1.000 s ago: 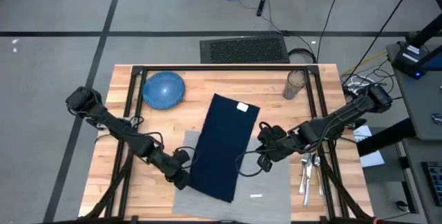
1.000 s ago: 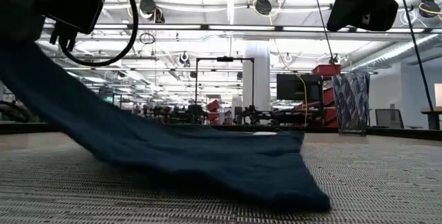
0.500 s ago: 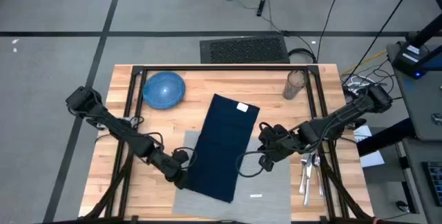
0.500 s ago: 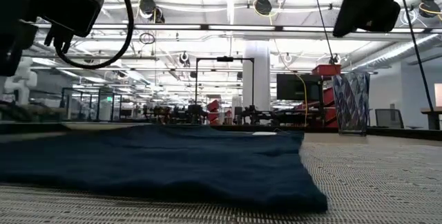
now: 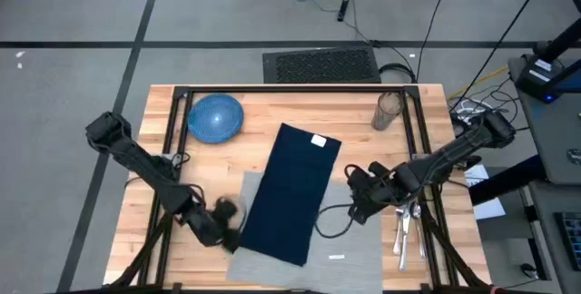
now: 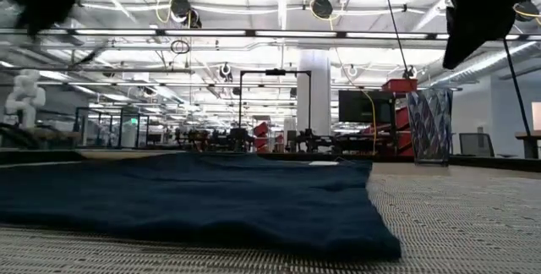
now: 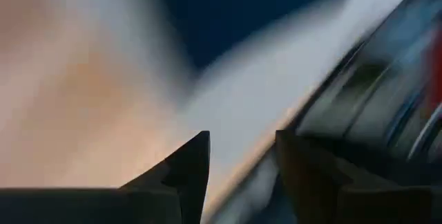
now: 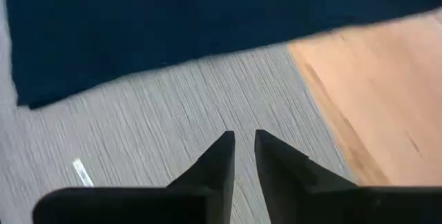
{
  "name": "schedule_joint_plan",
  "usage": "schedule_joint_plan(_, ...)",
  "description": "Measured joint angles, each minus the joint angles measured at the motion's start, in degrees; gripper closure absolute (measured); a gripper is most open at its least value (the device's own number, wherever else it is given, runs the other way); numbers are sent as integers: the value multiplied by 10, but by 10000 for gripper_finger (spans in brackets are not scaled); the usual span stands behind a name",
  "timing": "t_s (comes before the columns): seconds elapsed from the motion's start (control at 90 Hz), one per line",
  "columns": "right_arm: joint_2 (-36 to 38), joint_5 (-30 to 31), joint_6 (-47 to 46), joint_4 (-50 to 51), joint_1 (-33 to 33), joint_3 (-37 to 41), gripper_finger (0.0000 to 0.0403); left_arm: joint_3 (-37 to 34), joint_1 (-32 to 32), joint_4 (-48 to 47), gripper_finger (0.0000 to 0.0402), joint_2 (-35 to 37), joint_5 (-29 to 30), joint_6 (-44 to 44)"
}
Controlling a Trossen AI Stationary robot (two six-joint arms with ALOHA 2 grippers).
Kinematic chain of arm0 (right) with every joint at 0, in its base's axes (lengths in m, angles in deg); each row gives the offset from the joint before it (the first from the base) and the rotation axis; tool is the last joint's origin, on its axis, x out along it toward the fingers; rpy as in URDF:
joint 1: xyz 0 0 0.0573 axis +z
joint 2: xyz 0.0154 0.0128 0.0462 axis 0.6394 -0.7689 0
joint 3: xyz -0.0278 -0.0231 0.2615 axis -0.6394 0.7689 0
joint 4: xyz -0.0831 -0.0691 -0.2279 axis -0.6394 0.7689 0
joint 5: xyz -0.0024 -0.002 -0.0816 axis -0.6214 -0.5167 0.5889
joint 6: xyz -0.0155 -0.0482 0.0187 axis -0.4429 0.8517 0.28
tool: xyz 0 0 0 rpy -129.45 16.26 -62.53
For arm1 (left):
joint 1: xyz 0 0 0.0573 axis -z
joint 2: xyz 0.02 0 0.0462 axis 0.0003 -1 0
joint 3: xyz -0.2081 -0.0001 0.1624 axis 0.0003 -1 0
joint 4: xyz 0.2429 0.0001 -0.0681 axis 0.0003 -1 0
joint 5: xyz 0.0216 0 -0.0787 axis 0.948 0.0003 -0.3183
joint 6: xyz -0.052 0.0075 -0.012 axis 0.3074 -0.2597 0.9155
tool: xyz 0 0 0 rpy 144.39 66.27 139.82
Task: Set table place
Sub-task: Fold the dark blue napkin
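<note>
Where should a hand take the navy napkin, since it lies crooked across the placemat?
Pinch the napkin at its near corner, coming from the table's front edge: it lies flat on the grey placemat, so only edges and corners offer a hold.

Light butcher-block wooden table point(image 5: 182, 226) with thin black frame rails.
Resting on it: a round blue dish point(image 5: 215, 117) near the far left corner; a clear drinking glass point(image 5: 388, 110) near the far right; metal cutlery point(image 5: 406, 222) along the right side; a light-grey rectangular fabric placemat point(image 5: 349, 249) at the near edge, overlaid by a dark navy cloth napkin point(image 5: 290, 192).
</note>
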Motion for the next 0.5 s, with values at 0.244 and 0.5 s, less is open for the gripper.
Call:
schedule_joint_plan(0.244, 0, 152, -49, -49, -1, 0, 357, 1, -69, 64, 252, -2, 511, -64)
schedule_joint_plan(0.5, -3, 234, -89, -99, -53, 0, 358, 1, -208, 50, 252, -3, 182, -331)
